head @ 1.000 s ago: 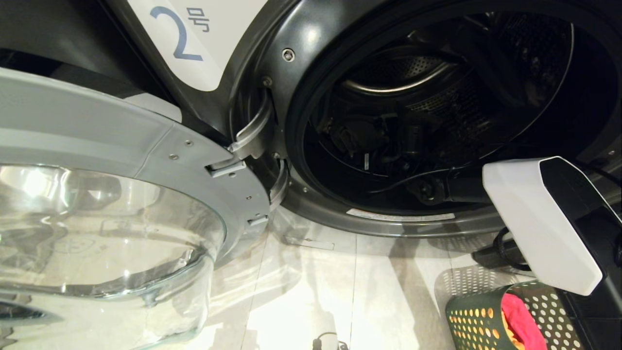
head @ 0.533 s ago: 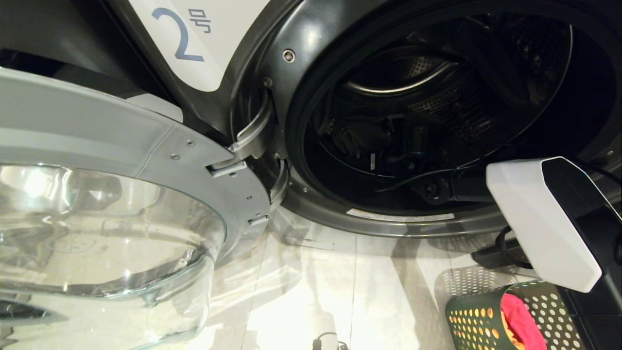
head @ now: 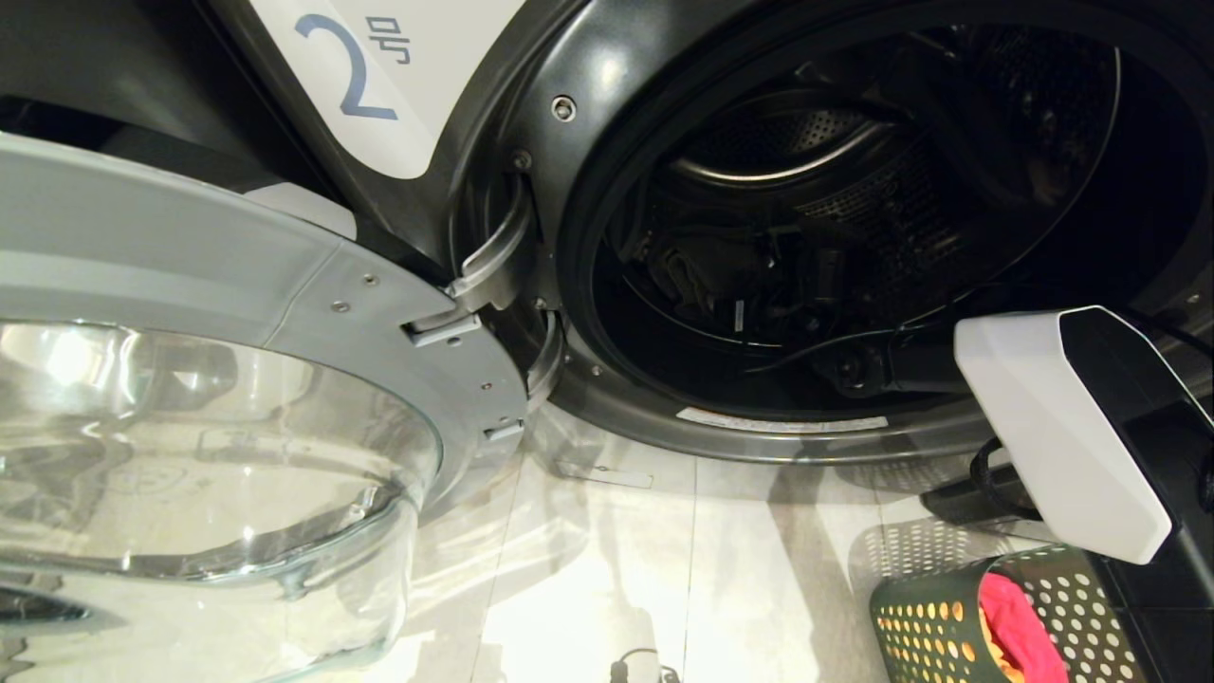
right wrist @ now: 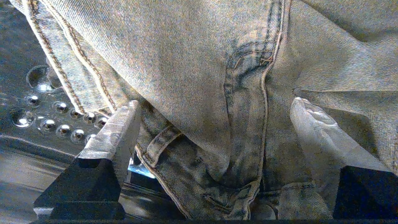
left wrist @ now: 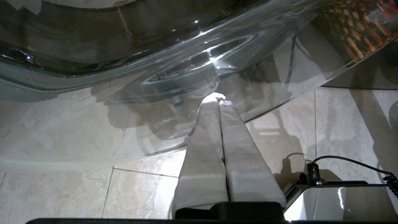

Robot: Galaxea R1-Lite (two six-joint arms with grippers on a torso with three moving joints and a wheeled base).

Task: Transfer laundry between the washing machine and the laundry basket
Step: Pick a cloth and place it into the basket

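Down low and nearest, the laundry basket [head: 958, 626] sits on the tiled floor [head: 607, 569] at the near right, with a red-pink cloth [head: 1020, 631] and a bit of orange showing inside. To the near left the open glass door [head: 190, 455] of the washing machine [head: 531, 85] swings out wide over the floor, and the left gripper [left wrist: 219, 99] hangs parked just beside its bowl, fingers pressed together on nothing.

Further in, the right arm [head: 1062, 427] reaches across the sill into the drum. Its right gripper [right wrist: 214, 104] is spread as wide as it goes, fingers either side of a fold of faded denim [right wrist: 199, 71] lying on the studded drum wall [right wrist: 46, 105]. It holds nothing yet.

What could go wrong, to my eye: if the gripper closes on only a thin seam or hem, the heavy denim may slide out as it is drawn over the rubber door seal [head: 579, 237]. A loose leg could also catch on the seal or the lower rim [head: 759, 432], and a dragged garment might fall short of the basket.

Room is tight at the rim on the right where the arm passes; the middle of the opening and the floor between door and basket look free.
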